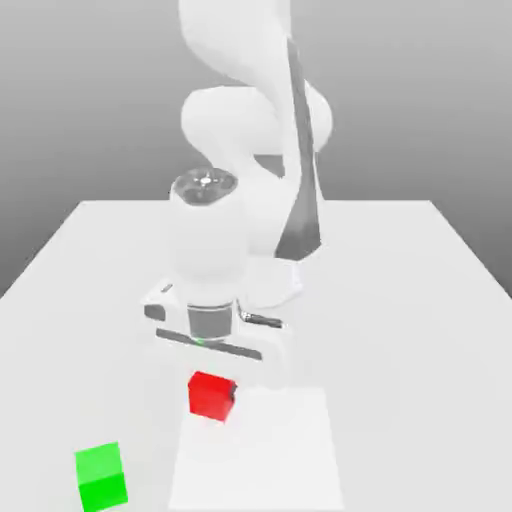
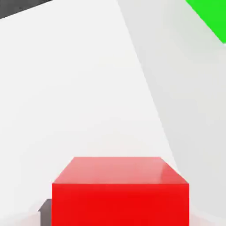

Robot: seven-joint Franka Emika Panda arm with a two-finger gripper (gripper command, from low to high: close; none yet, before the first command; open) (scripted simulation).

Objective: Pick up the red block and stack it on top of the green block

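The red block (image 1: 211, 395) is held above the white table (image 1: 400, 300), near the front and a little toward the exterior view's left. My gripper (image 1: 212, 375) comes straight down onto it, the hand directly above it, and it is shut on the red block. In the hand view the red block (image 2: 120, 192) is very close and centred, with a dark bit of finger (image 2: 44, 211) at its side. The green block (image 1: 101, 477) rests on the table nearer the front and further to the exterior view's left, apart from the red one. A corner of the green block (image 2: 212, 17) shows in the hand view.
The arm's white body (image 1: 250, 120) rises behind the hand over the middle of the table. A paler rectangular patch (image 1: 270, 450) lies on the table beside the red block, toward the exterior view's right. The table's front edge lies close to the green block.
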